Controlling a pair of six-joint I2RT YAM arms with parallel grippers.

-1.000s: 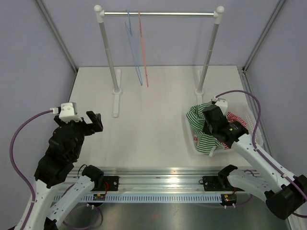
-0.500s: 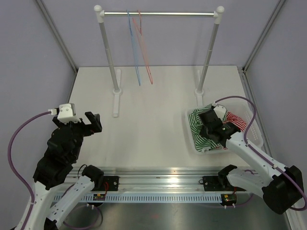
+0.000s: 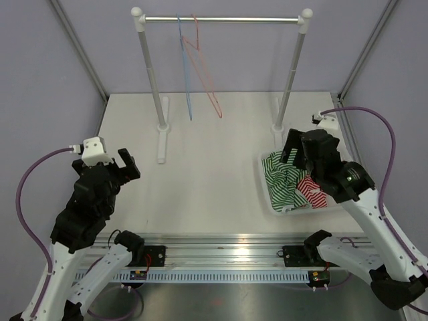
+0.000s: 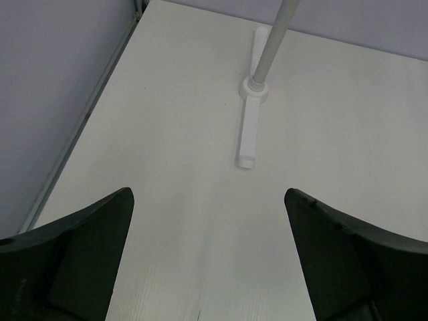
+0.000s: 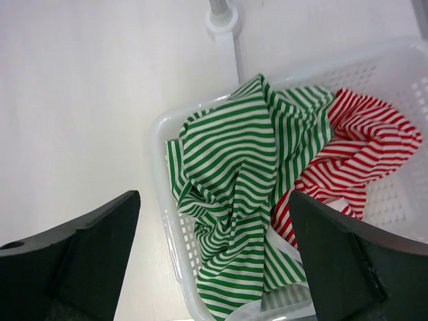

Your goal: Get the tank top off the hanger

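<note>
Rack (image 3: 221, 19) at back of counter (image 3: 214, 154). Blue hanger (image 3: 188, 93) and red hanger (image 3: 212, 97) hang bare from its bar, left of middle. Nothing stands between them and either arm.

White basket (image 3: 265, 190) sits just in front of rack's right post. Green striped tank top (image 3: 279, 180) lies crumpled in its left half, touching a red striped top (image 3: 313, 190) beside it.

Right gripper (image 3: 299, 148) was down on the green top a second ago. It is now lifted above the basket, jaws wide apart and empty. Red hanger has swung further right.

Left gripper (image 3: 128, 167) sits in front of rack's left post, jaws apart, nothing between them.

Right wrist view cuts off the basket's (image 5: 160, 174) near rim, and the green top (image 5: 231, 174) partly covers the red one (image 5: 354, 147).
</note>
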